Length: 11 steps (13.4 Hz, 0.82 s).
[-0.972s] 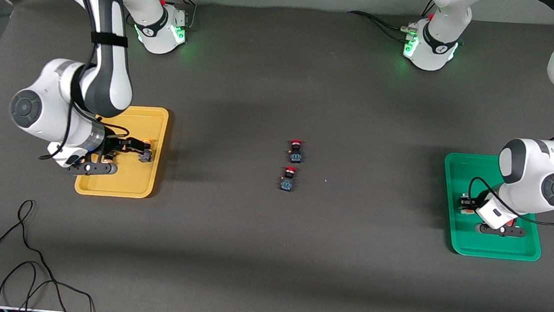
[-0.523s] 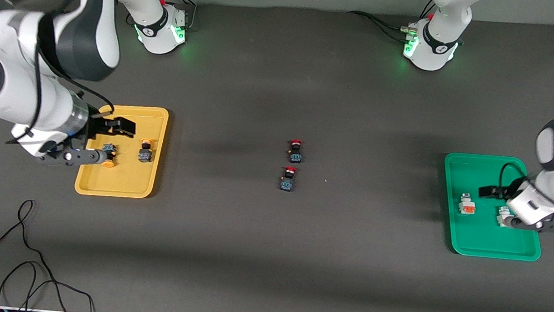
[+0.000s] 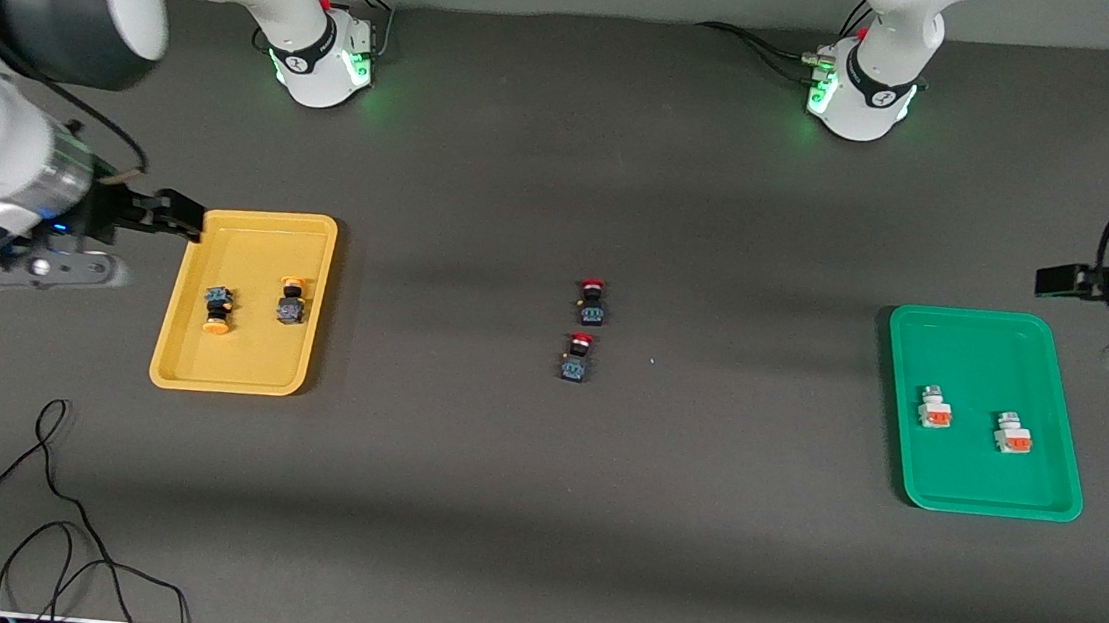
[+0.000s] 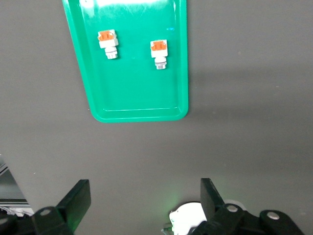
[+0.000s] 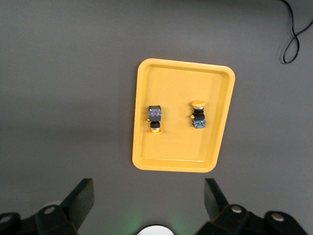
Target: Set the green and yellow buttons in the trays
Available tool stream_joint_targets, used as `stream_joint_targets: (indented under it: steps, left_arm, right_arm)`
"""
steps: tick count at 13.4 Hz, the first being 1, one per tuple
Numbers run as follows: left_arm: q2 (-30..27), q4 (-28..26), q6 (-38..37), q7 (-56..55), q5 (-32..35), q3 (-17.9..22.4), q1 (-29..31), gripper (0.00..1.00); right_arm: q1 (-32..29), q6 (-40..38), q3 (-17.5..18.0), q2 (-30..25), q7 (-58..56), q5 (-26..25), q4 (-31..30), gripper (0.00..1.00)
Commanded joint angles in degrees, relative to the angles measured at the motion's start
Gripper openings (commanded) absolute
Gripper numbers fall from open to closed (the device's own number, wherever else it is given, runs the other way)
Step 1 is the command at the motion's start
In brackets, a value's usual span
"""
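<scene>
While the right gripper (image 3: 183, 219) hangs open by the yellow tray (image 3: 237, 379), two yellow buttons (image 3: 217, 310) lie inside, caps pointing opposite ways. Two white buttons (image 3: 934, 407) lie in the green tray (image 3: 990, 500), lengthwise. The left gripper (image 4: 144, 196) hangs open beside it.

Two little black-bodied switches with red caps are sitting mid-table on the dark grey table (image 3: 537, 511), one (image 3: 592, 302) just a bit farther from the front camera than the other (image 3: 577, 357), close together but not touching. A loose black cable (image 3: 45, 518) snakes in loops near the front edge, toward the right arm's end of the table.
</scene>
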Motion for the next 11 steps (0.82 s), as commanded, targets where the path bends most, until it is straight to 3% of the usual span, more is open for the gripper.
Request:
stream_joint_targets:
  steps: [1,5,9,11]
  left_arm:
    - [1.6,5.9,-3.4,0.4,-0.4,-1.3,-0.4,1.00]
    - [1.6,5.8,-4.9,0.4,-1.0,-1.5,-0.4,0.99]
    - [1.5,5.6,-5.0,0.0,-3.4,-1.4,-1.1,0.99]
    - [1.2,5.4,-4.9,-0.1,-3.1,-1.2,-1.7,0.99]
  right_arm:
    - [-11.1,-0.2,12.5,-7.3,1.0,-5.1,-3.0,1.00]
    - [-32.7,2.2,33.7,-13.1,1.1,-8.1,-8.3,1.00]
    - [-56.2,2.5,55.9,-15.7,1.1,-8.5,-9.9,1.00]
    - [-61.6,2.6,60.7,-16.1,1.1,-8.6,-9.8,1.00]
